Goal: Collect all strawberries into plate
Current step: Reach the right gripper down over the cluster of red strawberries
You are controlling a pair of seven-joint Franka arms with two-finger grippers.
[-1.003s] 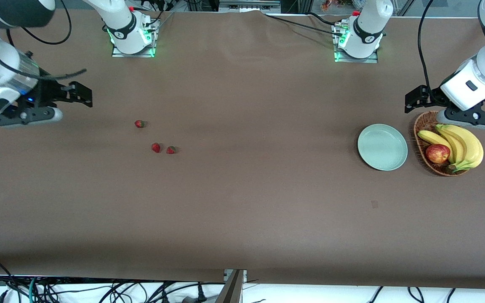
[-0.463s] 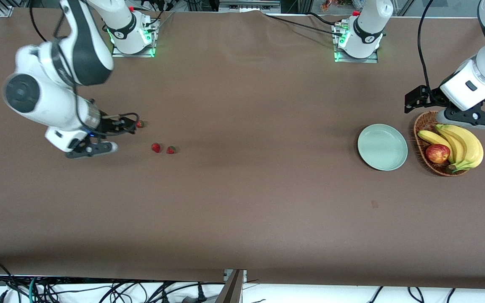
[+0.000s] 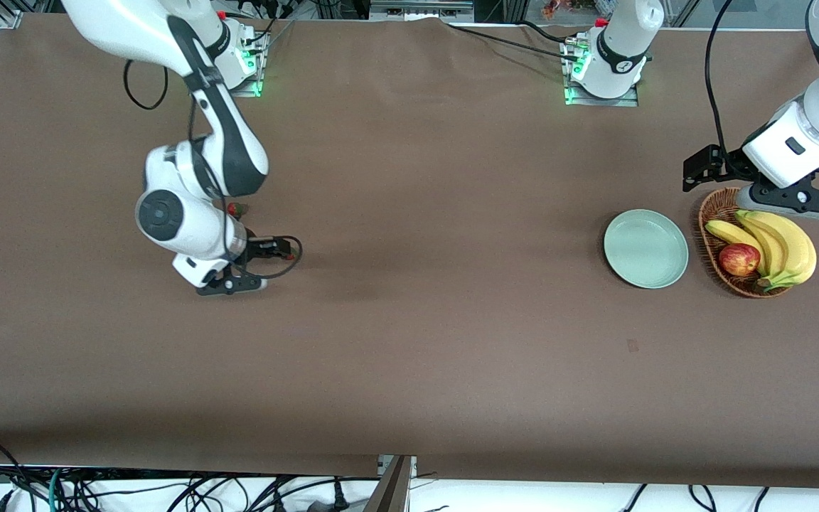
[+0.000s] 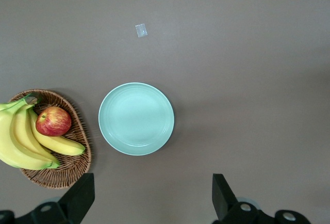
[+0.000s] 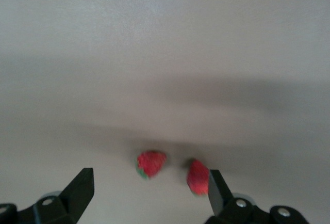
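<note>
My right gripper (image 5: 147, 193) hangs wide over two strawberries (image 5: 151, 163). They look soft and light, so I'd pinch one gently across its middle.

A long table (image 3: 452, 341) is covered by a plain brown cloth, evenly lit from above. Tangled black cables (image 3: 168, 491) are seen along the edge nearest the front camera, over a white surface, where a metal frame post (image 3: 392, 483) stands.
</note>
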